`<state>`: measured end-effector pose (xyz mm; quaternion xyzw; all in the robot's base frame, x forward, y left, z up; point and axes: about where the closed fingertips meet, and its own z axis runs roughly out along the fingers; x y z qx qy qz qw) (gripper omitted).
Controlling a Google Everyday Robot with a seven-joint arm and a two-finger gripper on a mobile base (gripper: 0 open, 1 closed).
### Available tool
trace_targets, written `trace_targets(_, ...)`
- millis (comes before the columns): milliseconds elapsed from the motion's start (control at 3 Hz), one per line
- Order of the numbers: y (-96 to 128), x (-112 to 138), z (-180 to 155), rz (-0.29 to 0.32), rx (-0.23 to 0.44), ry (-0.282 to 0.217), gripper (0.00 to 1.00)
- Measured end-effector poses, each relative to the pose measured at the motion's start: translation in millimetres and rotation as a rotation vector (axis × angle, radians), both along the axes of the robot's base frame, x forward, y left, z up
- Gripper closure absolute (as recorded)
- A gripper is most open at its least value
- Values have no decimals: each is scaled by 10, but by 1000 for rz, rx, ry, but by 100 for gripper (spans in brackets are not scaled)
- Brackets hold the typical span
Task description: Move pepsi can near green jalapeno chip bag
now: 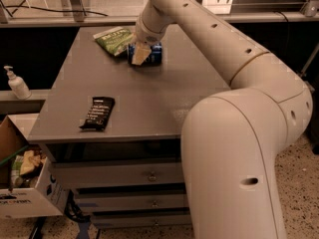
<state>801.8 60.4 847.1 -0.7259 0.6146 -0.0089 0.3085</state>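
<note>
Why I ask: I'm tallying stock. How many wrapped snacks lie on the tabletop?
2. The green jalapeno chip bag at the far left; the black bar near the front left. The gripper is opening at the pepsi can beside the bag. The arm may hide more.

On the grey table (pixel 149 101), at its far end: green jalapeno chip bag (pixel 115 38), lying flat. Just right of the bag — gripper (pixel 141 56), down at the tabletop, opening at the pepsi can (pixel 155 54). Well nearer than the bag, toward the front-left: black wrapped bar (pixel 97 112), flat. Left of the bag and lower, off the table — soap bottle (pixel 17 84) with a pump top.
</note>
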Motion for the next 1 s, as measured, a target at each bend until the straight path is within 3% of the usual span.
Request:
trace_targets(667, 38, -2, -14, 23, -18, 4, 13)
trace_targets(1000, 38, 2, 2, 26, -18, 4, 0)
